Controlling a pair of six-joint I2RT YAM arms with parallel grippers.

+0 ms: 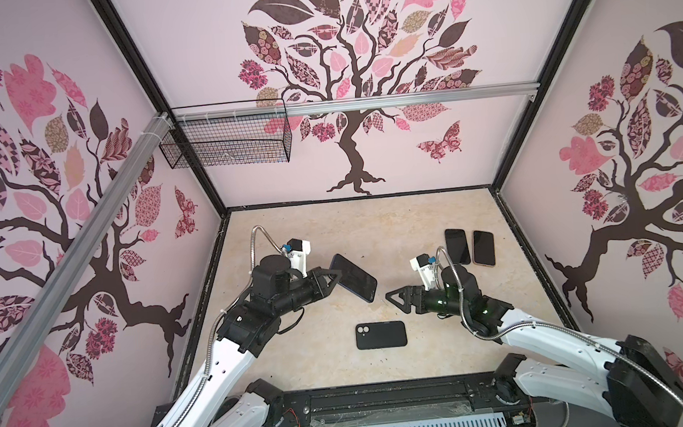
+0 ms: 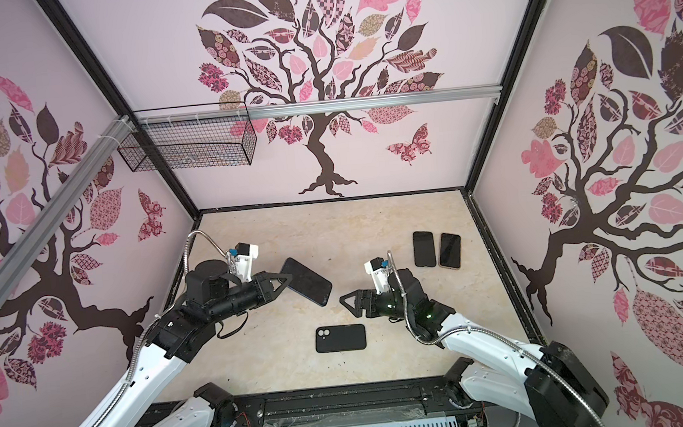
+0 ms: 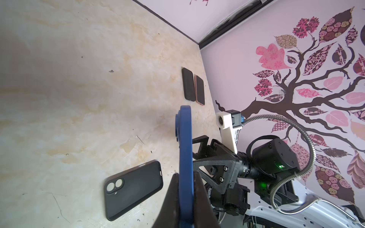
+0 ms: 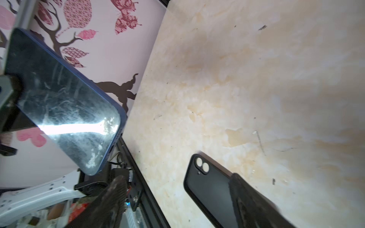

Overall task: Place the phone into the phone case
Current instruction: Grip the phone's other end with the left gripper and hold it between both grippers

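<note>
- Pinching the phone (image 1: 355, 279) by one short end, left gripper (image 1: 333, 277): we record its jaws drawn nearly together. In the left wrist view, one pad sits on each face of the phone.
- Phone: blue body and a dark, smeared screen. We note it is held clear of the table (image 1: 416, 225) and tilted, its free end pointing toward the right arm.
- Phone case (image 1: 381, 335): black, lying flat on the table between the two arms, nearer their bases than the phone. The camera cut-out is at its left end in both top views, and we see nothing touching it.
- Right gripper (image 1: 396, 300): jaws spread wide, empty and touching nothing. We place it near the phone's free end but apart from it, above the table.
- Dark phone (image 1: 457, 246) and rose-edged phone (image 1: 483, 248): both flat and side by side, toward the table's far right.
</note>
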